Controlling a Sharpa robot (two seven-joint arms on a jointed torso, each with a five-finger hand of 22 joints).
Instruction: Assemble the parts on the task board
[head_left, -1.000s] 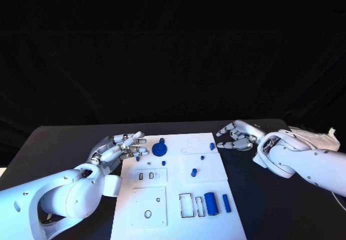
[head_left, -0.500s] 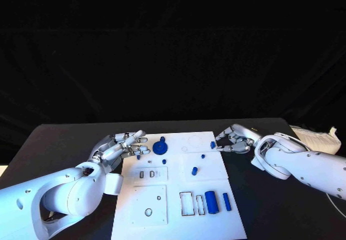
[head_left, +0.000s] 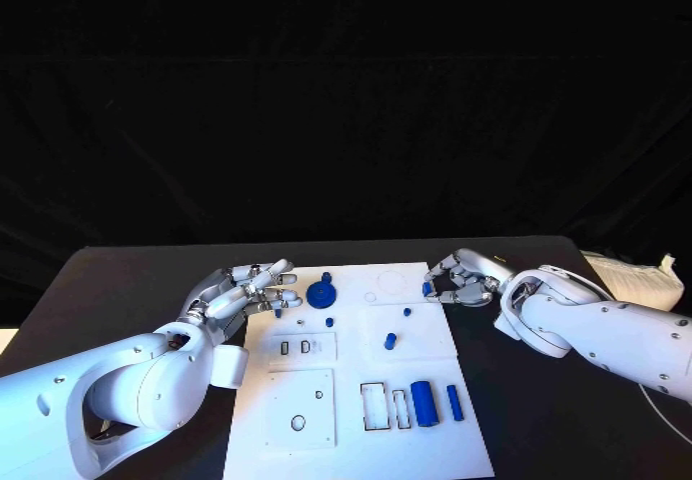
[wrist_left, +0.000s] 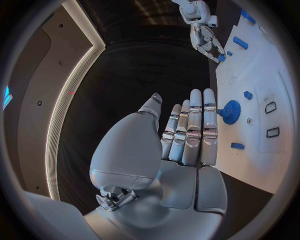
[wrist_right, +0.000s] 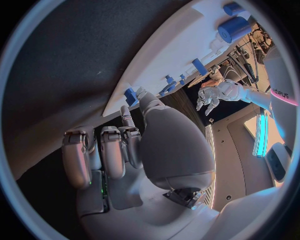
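Reaching the task board (head_left: 433, 420) edge, right hand (head_left: 464, 281) curled; left hand (head_left: 248, 292) spread.

right hand (head_left: 459, 281) now closer in, fingertips at the small blue part (head_left: 427, 290) on the board's edge

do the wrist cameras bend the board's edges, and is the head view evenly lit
Yes: in the left wrist view the task board edge curves, likewise in the right wrist view. Head view is uneven: board bright, backdrop black.
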